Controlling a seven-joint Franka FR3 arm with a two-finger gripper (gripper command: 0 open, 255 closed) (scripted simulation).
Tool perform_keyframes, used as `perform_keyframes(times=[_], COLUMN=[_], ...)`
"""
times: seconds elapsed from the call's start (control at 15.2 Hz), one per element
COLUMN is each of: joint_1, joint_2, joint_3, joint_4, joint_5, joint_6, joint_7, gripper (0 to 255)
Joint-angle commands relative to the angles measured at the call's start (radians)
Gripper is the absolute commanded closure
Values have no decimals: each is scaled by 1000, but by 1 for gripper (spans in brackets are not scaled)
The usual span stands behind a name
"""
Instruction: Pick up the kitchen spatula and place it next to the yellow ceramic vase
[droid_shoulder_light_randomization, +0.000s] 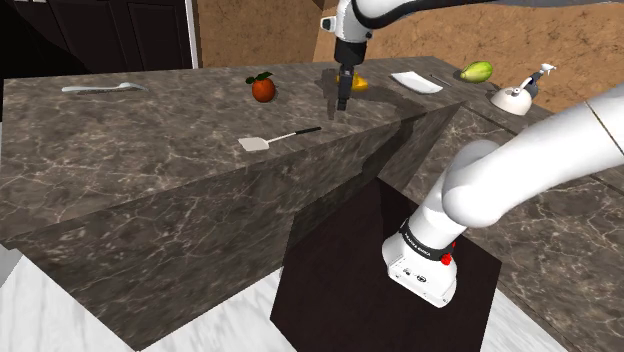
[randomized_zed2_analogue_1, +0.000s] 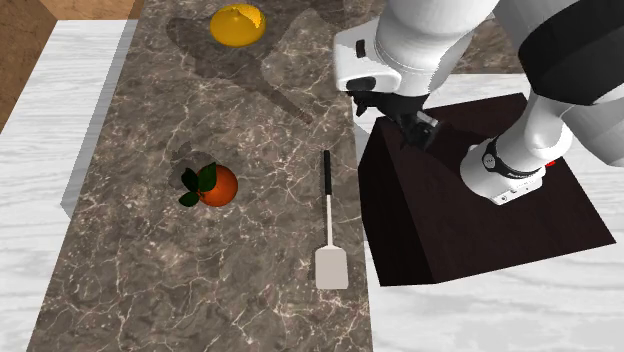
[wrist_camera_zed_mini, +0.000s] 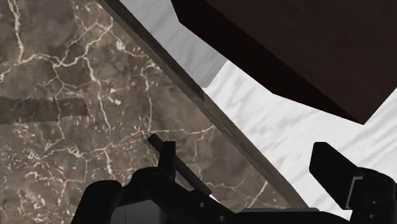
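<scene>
The spatula (droid_shoulder_light_randomization: 279, 138) lies flat on the dark marble counter (droid_shoulder_light_randomization: 150, 150), white blade toward the shoulder view's left, thin black handle toward the right. From above, the spatula (randomized_zed2_analogue_1: 329, 225) lies near the counter's edge beside the stand. My black gripper (droid_shoulder_light_randomization: 343, 98) hangs above the counter just past the handle's tip, open and holding nothing. In the wrist view my gripper (wrist_camera_zed_mini: 226, 191) has its fingers wide apart, and the handle's end (wrist_camera_zed_mini: 164, 151) shows near one of them. The yellow vase (randomized_zed2_analogue_1: 238, 24) stands farther along the counter; in the shoulder view the vase (droid_shoulder_light_randomization: 360, 84) is partly hidden by the gripper.
An orange fruit with leaves (randomized_zed2_analogue_1: 217, 186) sits beside the spatula. At the back are a white plate (droid_shoulder_light_randomization: 415, 82), a green fruit (droid_shoulder_light_randomization: 476, 71), a white spray bottle (droid_shoulder_light_randomization: 515, 95) and a grey utensil (droid_shoulder_light_randomization: 100, 88). The dark stand (randomized_zed2_analogue_1: 470, 230) adjoins the counter edge.
</scene>
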Motion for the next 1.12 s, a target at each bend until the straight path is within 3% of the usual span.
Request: perform_keyframes(times=[0.0,0.73,1.06], joint_1=[31,173,171], joint_2=[66,385,416], joint_3=[-15,-29,-31], joint_4=[20,102,76], joint_5=[0,67,68], joint_6=[60,350,408], joint_7=[-101,-623,-628], gripper=[0,0,0])
